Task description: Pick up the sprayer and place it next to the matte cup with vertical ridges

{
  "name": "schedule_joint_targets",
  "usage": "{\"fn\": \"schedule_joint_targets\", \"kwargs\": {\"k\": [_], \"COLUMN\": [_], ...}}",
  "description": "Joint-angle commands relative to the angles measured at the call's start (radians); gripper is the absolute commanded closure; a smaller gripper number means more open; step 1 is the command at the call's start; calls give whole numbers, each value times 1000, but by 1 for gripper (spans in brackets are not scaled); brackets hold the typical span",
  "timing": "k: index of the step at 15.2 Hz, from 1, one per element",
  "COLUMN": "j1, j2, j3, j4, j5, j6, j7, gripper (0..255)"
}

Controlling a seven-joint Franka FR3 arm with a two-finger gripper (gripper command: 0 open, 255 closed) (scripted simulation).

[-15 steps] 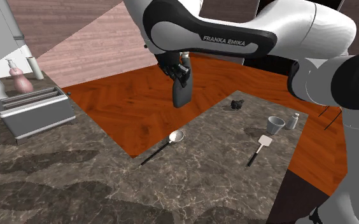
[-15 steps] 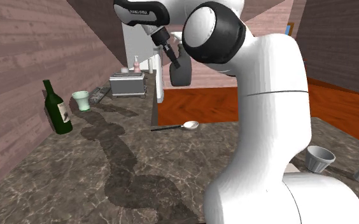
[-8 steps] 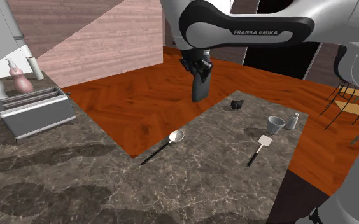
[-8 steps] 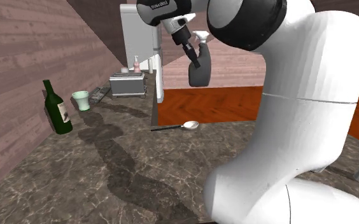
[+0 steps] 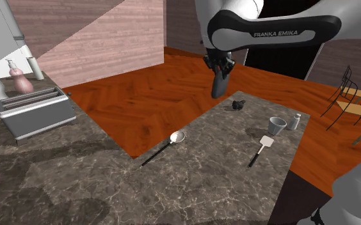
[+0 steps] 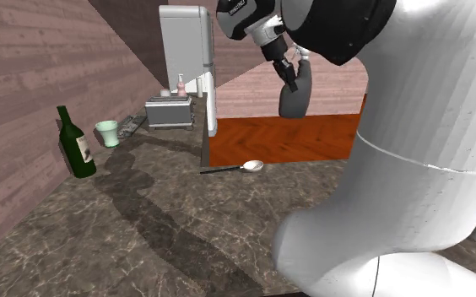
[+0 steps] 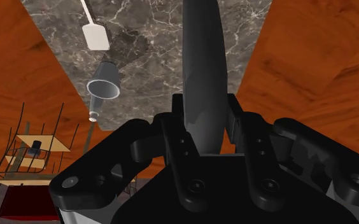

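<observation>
The gripper [image 5: 221, 62] is clamped narrow around the dark grey sprayer [image 5: 219, 84], holding it aloft above the far edge of the counter [image 5: 205, 167], well apart from the grey cup [image 5: 276, 125] standing to the shoulder view's right, beside a shaker [image 5: 296, 121].

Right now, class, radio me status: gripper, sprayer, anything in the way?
Gripper shut on dark sprayer, held aloft. Grey cup on counter beside shaker. Small black object near path.
</observation>
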Motion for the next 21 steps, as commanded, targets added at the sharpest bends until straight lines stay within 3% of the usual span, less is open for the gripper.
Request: {"fn": "schedule_joint_targets", "kwargs": {"k": [1,11,21], "j1": [-36,-145,-241], "j2": [-55,-176,-160], "j3": [-35,-215,-368], "j4": [-59,-208,-228], "j5": [33,92,96], "j6": [55,241,382], "j7": [-57,-298,-507], "gripper": [255,255,255]}}
